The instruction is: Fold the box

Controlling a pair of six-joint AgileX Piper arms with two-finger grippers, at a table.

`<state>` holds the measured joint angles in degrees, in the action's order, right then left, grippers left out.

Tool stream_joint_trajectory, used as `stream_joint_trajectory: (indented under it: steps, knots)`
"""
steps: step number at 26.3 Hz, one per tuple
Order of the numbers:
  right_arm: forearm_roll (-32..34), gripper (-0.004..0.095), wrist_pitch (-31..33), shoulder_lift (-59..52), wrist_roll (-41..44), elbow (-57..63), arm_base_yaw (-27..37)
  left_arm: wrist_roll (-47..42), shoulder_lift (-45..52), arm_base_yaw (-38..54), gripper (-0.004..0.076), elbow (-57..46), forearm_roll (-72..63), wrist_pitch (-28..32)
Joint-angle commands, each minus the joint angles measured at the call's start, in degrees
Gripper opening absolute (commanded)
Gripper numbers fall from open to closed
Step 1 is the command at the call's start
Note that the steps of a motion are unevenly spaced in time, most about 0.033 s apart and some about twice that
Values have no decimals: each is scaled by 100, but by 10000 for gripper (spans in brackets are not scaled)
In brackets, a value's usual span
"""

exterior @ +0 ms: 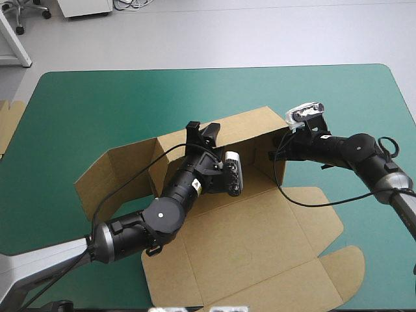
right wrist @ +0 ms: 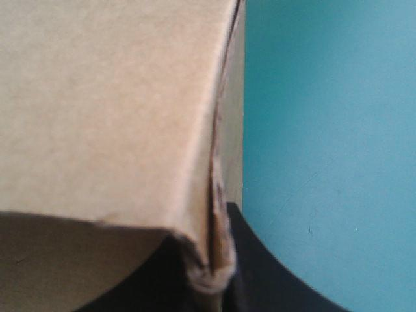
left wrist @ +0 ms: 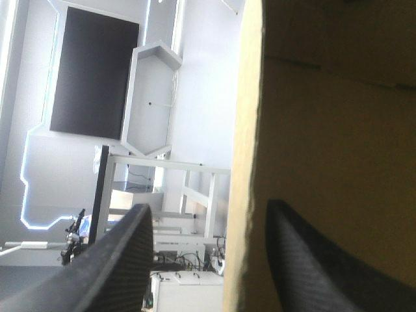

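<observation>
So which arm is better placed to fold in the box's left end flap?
Left, probably: the left end effector straddles the back wall, open, nearer that flap; the right end effector is shut on the opposite corner.

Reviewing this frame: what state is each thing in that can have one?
box: half-formed; back wall raised, one side flap swung outward, lid flat on the table.
left gripper: open, astride the back wall's top edge.
right gripper: shut on the box at the back wall's right corner.
spare board: flat at the table's left edge.
</observation>
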<state>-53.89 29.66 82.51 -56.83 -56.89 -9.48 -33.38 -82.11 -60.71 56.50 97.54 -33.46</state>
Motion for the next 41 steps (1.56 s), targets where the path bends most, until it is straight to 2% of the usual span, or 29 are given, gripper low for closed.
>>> stream_joint_trajectory:
  steps: [1,9,13,16,17,20,25,28,35,41]
  knots:
    - [-285,3,49,-200,144,-164,-30,-58,299,-286,409,216,254,-68]
    - [-166,3,-8,-200,246,-164,-30,-58,538,-962,408,386,-278,-52]
    - [40,3,3,-200,397,-164,-30,-58,744,-921,408,840,-1097,212]
    - [53,3,41,-200,444,-164,-30,-58,815,-750,375,1213,-1456,505]
    - [81,3,54,-200,497,-164,-30,-34,815,-455,345,1490,-1909,652]
    - [163,1,126,-200,586,-164,-30,-1,815,152,340,1721,-2513,910]
    - [199,1,200,-200,640,-164,-30,582,945,1871,335,2250,-3952,857]
    - [272,1,226,-200,690,-164,-30,984,1115,2809,335,2500,-4827,618]
    - [971,1,381,-200,1193,-270,-30,2183,1326,4781,317,2580,-7175,129]
    - [1146,0,482,-200,1356,-455,-30,3338,1326,6507,310,2473,-9299,-268]
